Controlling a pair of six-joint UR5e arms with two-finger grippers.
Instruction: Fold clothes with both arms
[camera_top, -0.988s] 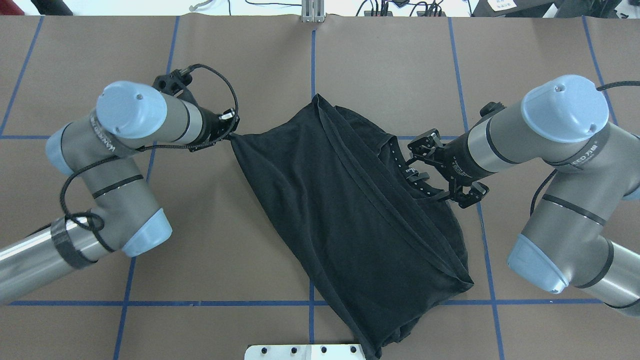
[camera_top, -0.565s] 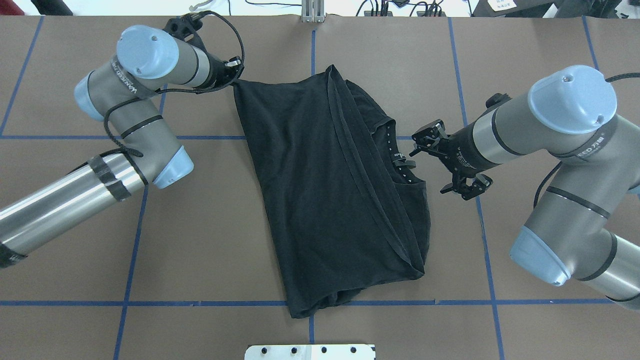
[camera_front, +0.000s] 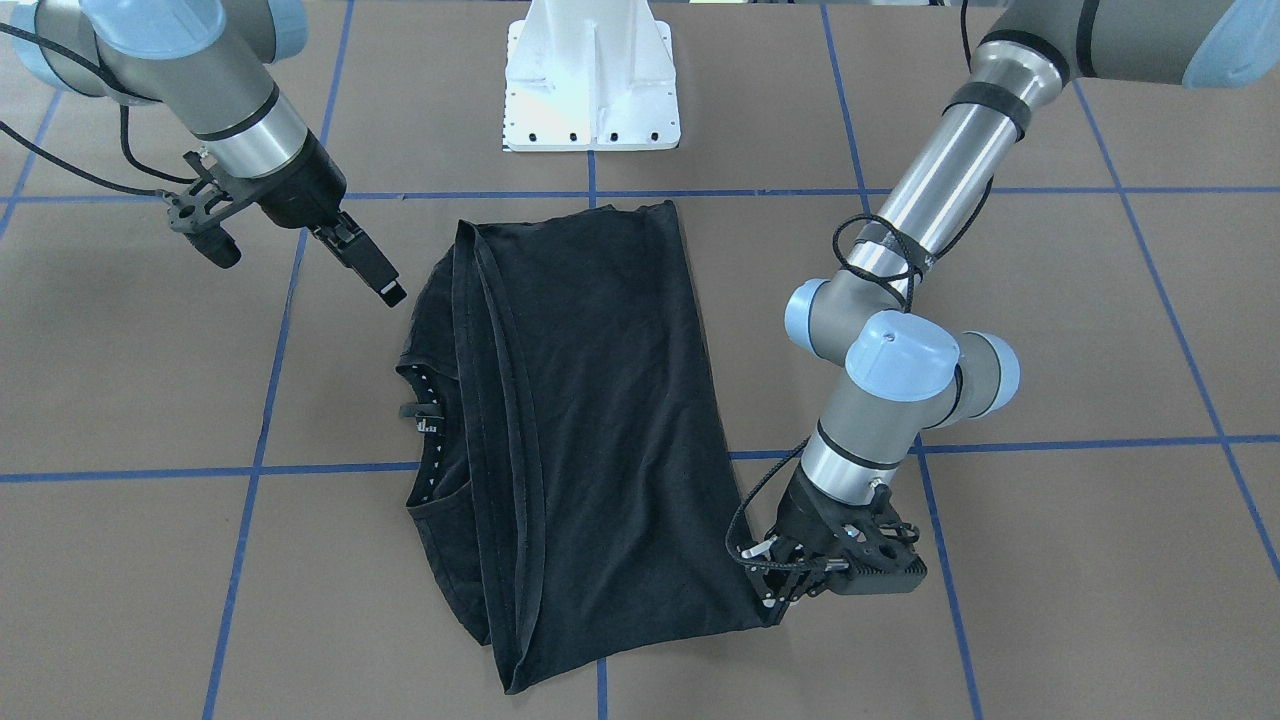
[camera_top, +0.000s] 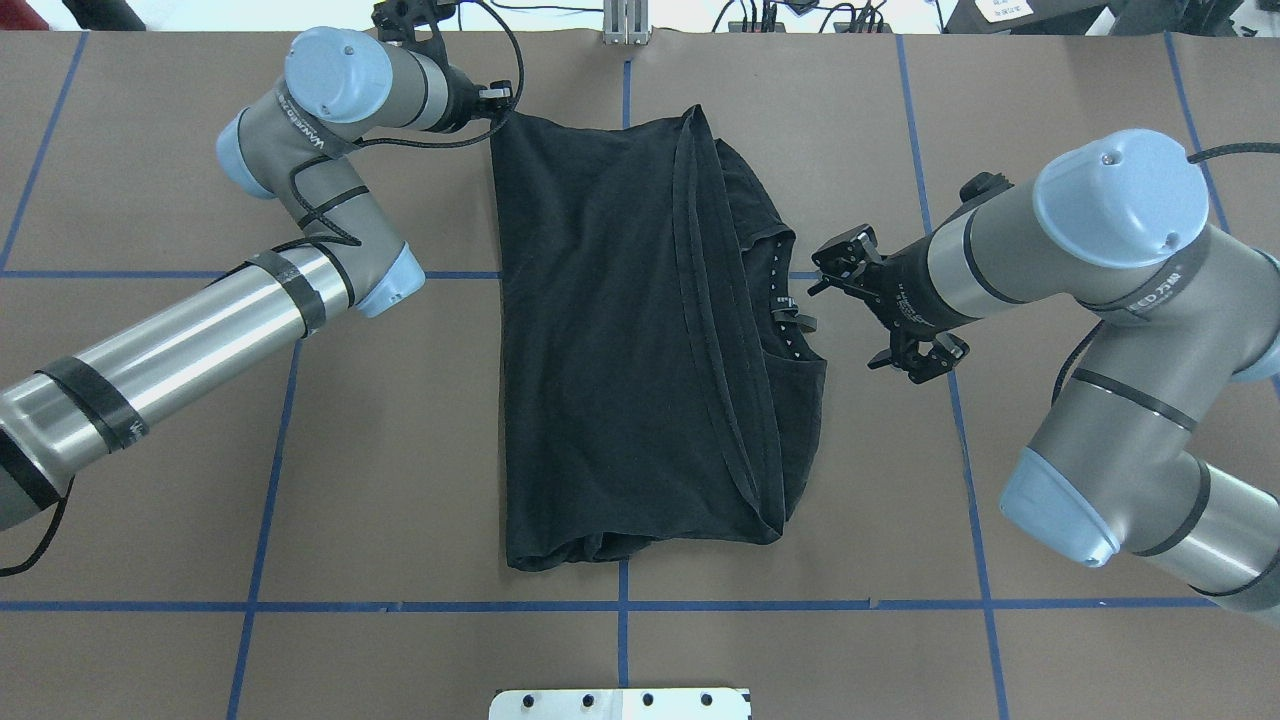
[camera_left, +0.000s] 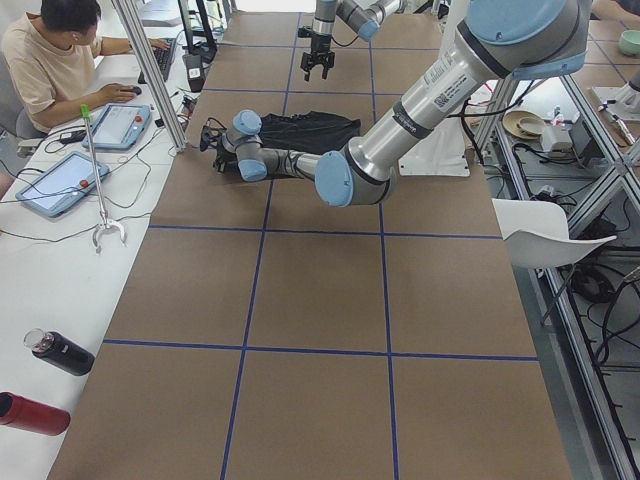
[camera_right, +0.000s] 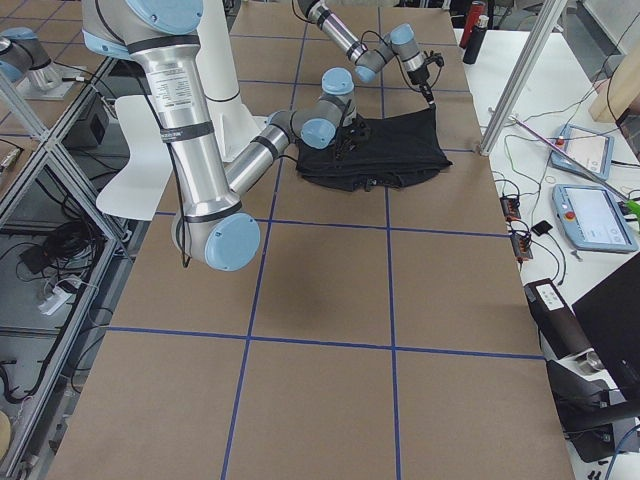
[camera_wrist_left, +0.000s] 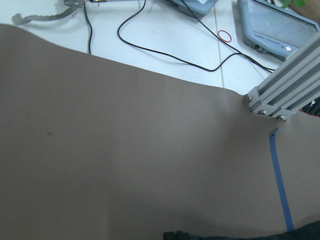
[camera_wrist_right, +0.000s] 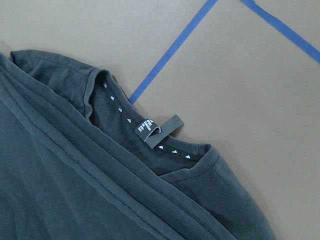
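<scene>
Where the near edge of the T-shirt (camera_top: 620, 330) bunches just short of a blue tape line (camera_top: 400, 606), the garment lies flat mid-counter (camera_top: 400, 450), doubled over itself with plain black up. Farther along, the right tool (camera_top: 858, 312) hovers with fingers spread, clear of the cloth, beside the collar (camera_wrist_right: 150, 145) and its neck label (camera_wrist_right: 157, 130). At the far edge, the left tool (camera_top: 500, 100) pinches the shirt's far left corner, drawn taut. The first fold seems to be getting laid down. Next, the left should probably let go, and then both tools take matching corners for a crosswise fold.
</scene>
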